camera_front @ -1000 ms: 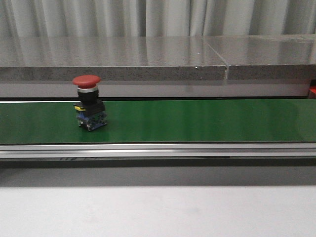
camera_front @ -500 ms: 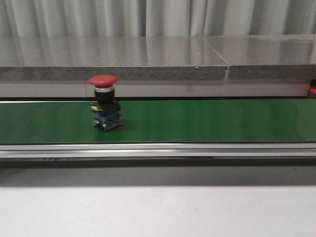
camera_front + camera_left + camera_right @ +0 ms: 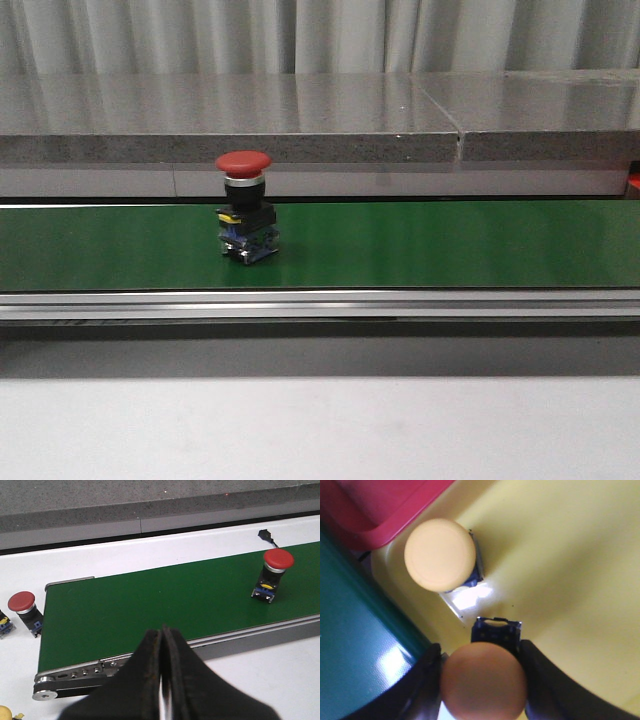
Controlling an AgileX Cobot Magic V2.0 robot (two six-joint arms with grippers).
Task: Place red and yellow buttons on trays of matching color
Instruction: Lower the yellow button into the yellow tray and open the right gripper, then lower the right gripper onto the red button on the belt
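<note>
A green conveyor belt (image 3: 420, 245) runs across the scene, carrying one upright red mushroom-head button (image 3: 245, 206) left of centre. Off the belt's end, a second red button (image 3: 23, 606) stands on the white table (image 3: 125, 550). The right gripper (image 3: 483, 680) hangs over the yellow tray (image 3: 570, 580), beside the red tray (image 3: 380, 510), clamped on a yellow button (image 3: 484, 680); another yellow button (image 3: 440, 555) stands in that tray. The left gripper (image 3: 162, 680) has its fingers pressed together, holding nothing.
</note>
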